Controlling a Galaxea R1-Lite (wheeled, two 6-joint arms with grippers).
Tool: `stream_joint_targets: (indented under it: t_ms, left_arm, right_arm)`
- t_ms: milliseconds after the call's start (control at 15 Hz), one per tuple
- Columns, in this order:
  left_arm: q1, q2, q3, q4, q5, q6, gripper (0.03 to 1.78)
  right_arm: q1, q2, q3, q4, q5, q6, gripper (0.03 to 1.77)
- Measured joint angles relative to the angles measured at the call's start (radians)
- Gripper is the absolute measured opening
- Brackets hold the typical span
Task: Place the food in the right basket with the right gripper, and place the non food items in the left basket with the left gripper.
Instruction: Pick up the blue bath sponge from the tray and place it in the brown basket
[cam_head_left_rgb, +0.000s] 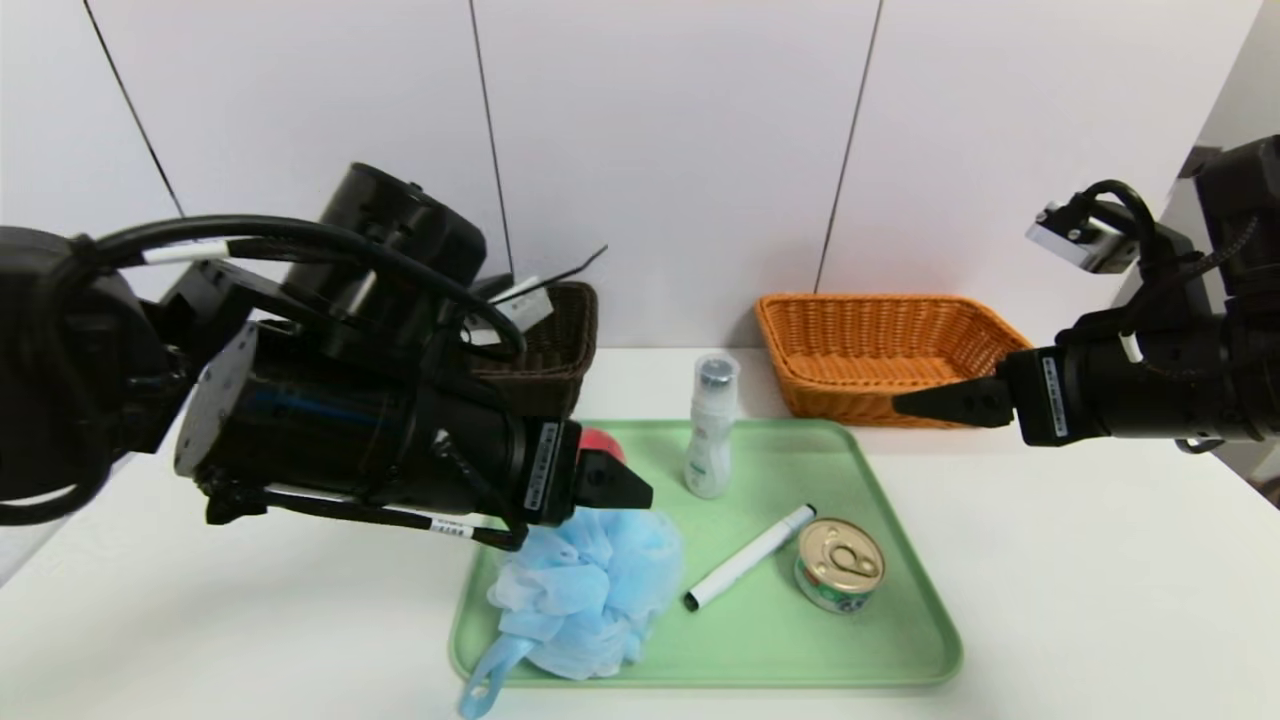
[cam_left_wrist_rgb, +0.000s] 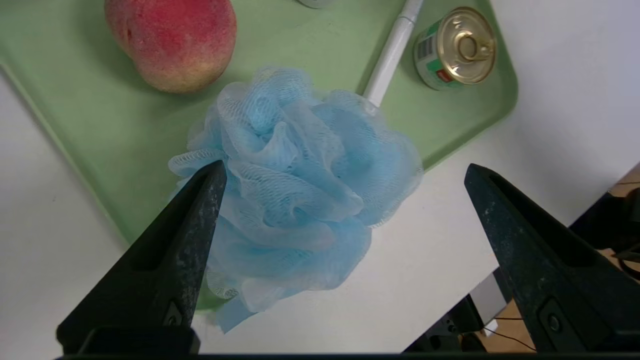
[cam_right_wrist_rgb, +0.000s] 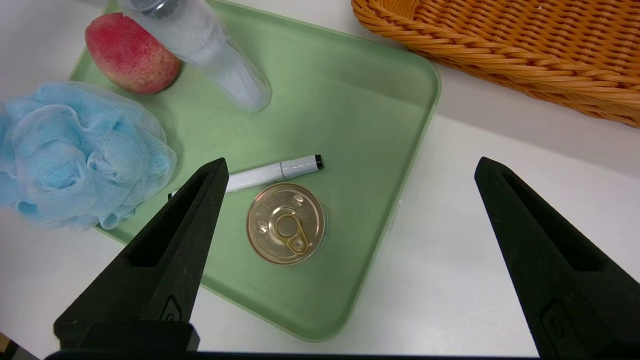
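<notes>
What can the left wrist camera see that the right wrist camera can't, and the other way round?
Only the left wrist view shows the open left gripper above the bath puff and the can's green-white label. Only the right wrist view shows the open right gripper, the orange basket and the white bottle. Both show the peach, marker pen, can and green tray.

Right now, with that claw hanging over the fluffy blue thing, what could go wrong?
The open left gripper is above the bath puff, which overhangs the green tray; a shallow pinch might catch only loose mesh and slip. The marker lies close to the puff and could be dragged along. The peach sits close and might get nudged.
</notes>
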Motion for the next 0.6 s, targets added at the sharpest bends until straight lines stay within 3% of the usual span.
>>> stream_joint_targets:
  t_ms: [133,600]
  left_arm:
    - [-0.006,0.031,0.008,0.001,0.068,0.004,1.69]
    - [-0.042,0.11,0.052,-0.01,0.178,0.031,1.69]
  right_arm:
    - [-0.01,0.002,0.003,-0.001,0.004,0.001,1.7]
    - [-0.017,0.003,0.019,-0.013,0.009,0.0,1.7]
